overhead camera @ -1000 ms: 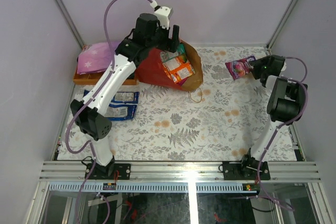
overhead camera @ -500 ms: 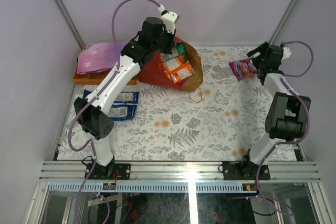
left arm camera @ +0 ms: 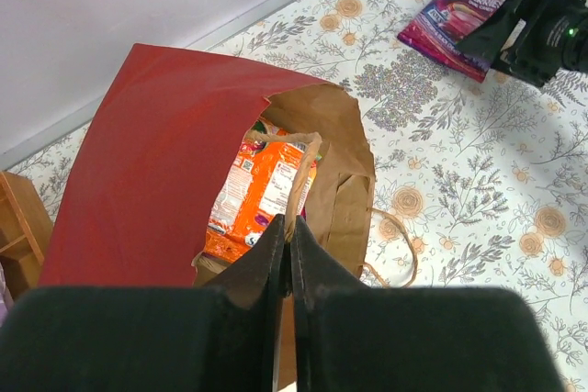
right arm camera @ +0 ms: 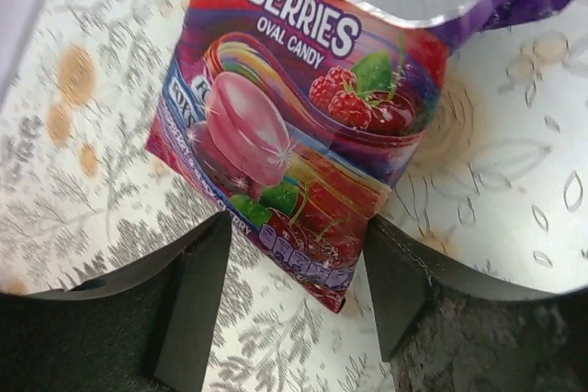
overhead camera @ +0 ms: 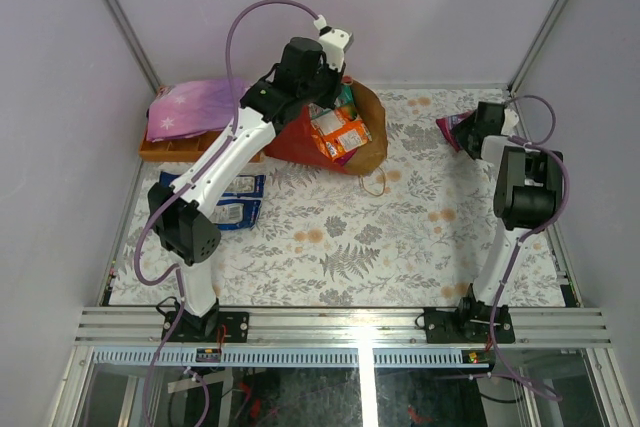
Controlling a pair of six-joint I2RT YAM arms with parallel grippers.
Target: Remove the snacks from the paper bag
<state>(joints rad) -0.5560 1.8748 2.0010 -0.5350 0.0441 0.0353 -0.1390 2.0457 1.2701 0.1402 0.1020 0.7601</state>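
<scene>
The paper bag [overhead camera: 300, 132] lies on its side at the back, red outside [left arm camera: 156, 153], brown inside, mouth facing right. An orange snack packet [overhead camera: 340, 132] [left arm camera: 262, 185] shows inside it, with a green one [overhead camera: 345, 97] behind. My left gripper [overhead camera: 322, 95] [left arm camera: 289, 227] is shut on the bag's upper loop handle. A purple-magenta berry candy packet [overhead camera: 450, 127] [right arm camera: 303, 135] [left arm camera: 459, 16] lies flat on the table at the back right. My right gripper [overhead camera: 468, 125] [right arm camera: 294, 309] stands open astride its near end, its fingers clear of it.
Two blue-and-white packets [overhead camera: 225, 197] lie on the table at the left. A wooden tray [overhead camera: 160, 152] with a folded purple cloth [overhead camera: 190, 107] sits at the back left. The bag's other loop handle [overhead camera: 375, 182] trails on the floral table cover. Walls close in on three sides.
My left gripper went from open to shut on the bag's upper handle. The right arm swung down and left, and the purple packet now lies on the table between its open fingers.
</scene>
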